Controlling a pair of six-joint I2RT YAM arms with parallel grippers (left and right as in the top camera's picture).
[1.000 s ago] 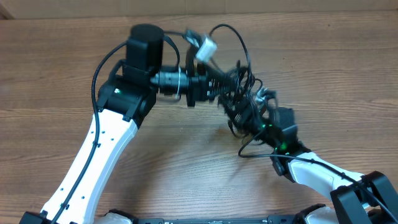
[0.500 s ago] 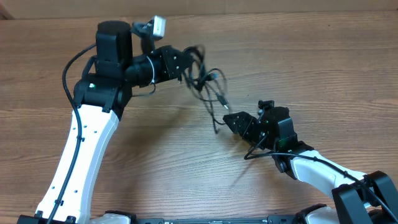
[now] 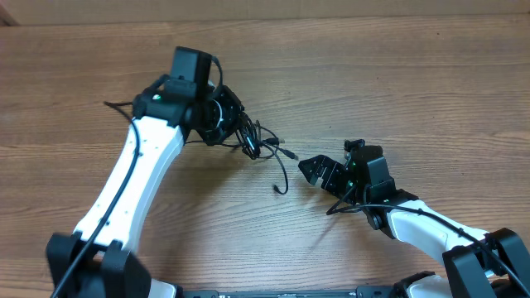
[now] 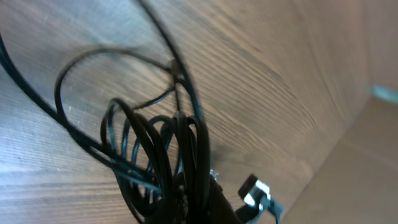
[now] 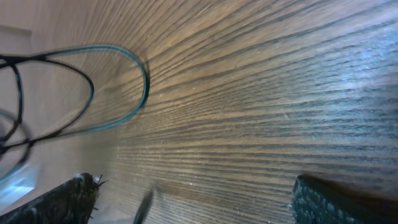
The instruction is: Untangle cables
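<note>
Pulled apart at mid-table: my left gripper (image 3: 238, 134) now carries the cables (image 3: 262, 147) alone at the left centre of the table (image 3: 431, 83). My right gripper (image 3: 320, 170) sits well apart to the right, its fingers (image 5: 329, 202) spread wide with a dark cable tip showing between them. A second ago both grippers are buried in the same knot right of centre. Half a second ago the left one is swinging the bundle up toward the far left, and the right one is already out of it. Now the left arm is back nearer the middle, and the bundle hangs from it in a tight sheaf of loops, seen close in the left wrist view, with a silver plug (image 4: 254, 190) dangling beside the coil. I cannot see the left fingers themselves, but the cords run straight into them and travel with them, so I judge them pinched on the bundle. Two loose tails trail rightward from the clump toward the right gripper, one ending in a small plug (image 3: 289, 154), the other, curling nearer, in one too; neither touches it. As I read the change, the pull moves the tangle but does not open it. The two cords are one clump still, and the right gripper needs a fresh hold on a free tail before separation can begin.
</note>
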